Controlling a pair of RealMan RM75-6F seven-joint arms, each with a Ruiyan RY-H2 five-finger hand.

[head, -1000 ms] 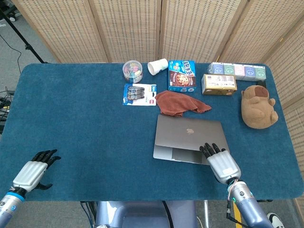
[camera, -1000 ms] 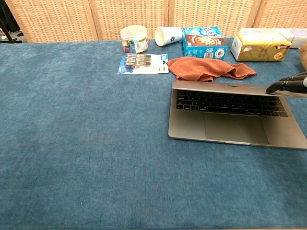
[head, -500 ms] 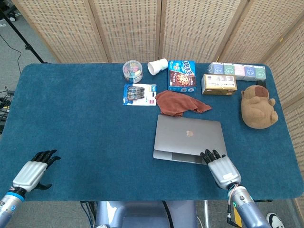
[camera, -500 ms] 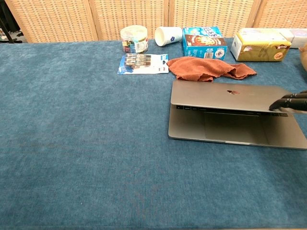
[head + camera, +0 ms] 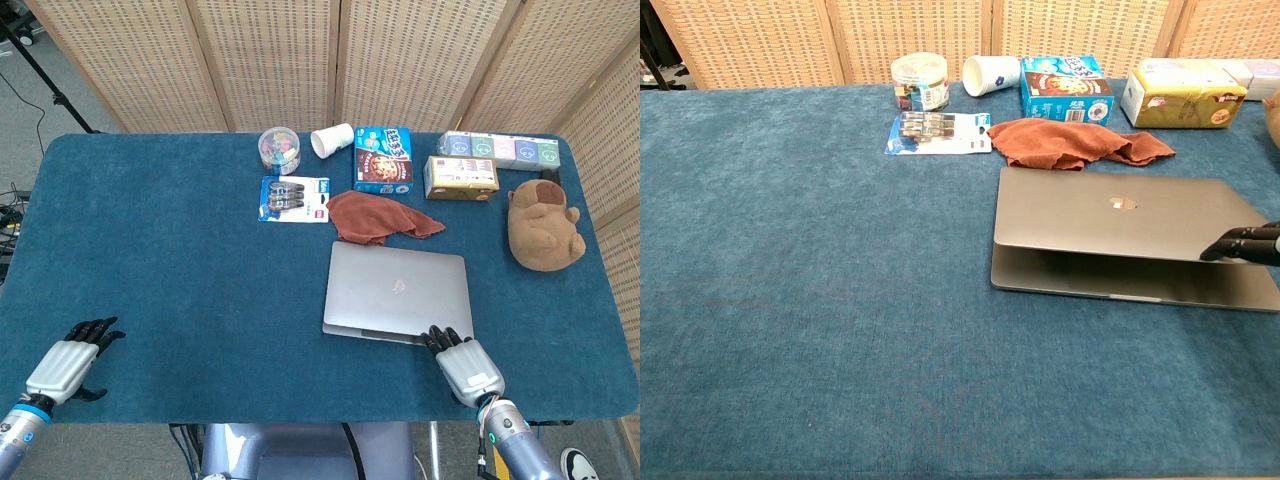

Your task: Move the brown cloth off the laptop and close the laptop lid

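The grey laptop [image 5: 395, 290] [image 5: 1110, 225] lies right of the table's middle with its lid nearly down, a narrow gap left at the front edge. My right hand [image 5: 464, 366] [image 5: 1248, 245] rests its fingertips on the lid's near right corner and holds nothing. The brown cloth [image 5: 375, 217] [image 5: 1070, 142] lies crumpled on the table just behind the laptop, off it. My left hand [image 5: 70, 363] hovers over the near left corner of the table, fingers apart and empty; the chest view does not show it.
Along the back stand a clear tub [image 5: 279, 148], a tipped paper cup [image 5: 332, 140], a blue snack box [image 5: 383, 160], a yellow box [image 5: 461, 177] and a tissue pack [image 5: 499, 149]. A clip pack [image 5: 294, 197] lies left of the cloth. A plush toy [image 5: 544, 224] sits right.
The laptop lid has come down from half open to almost flat under my right hand, which drew back toward the near edge with it. The left hand and the cloth stayed put.
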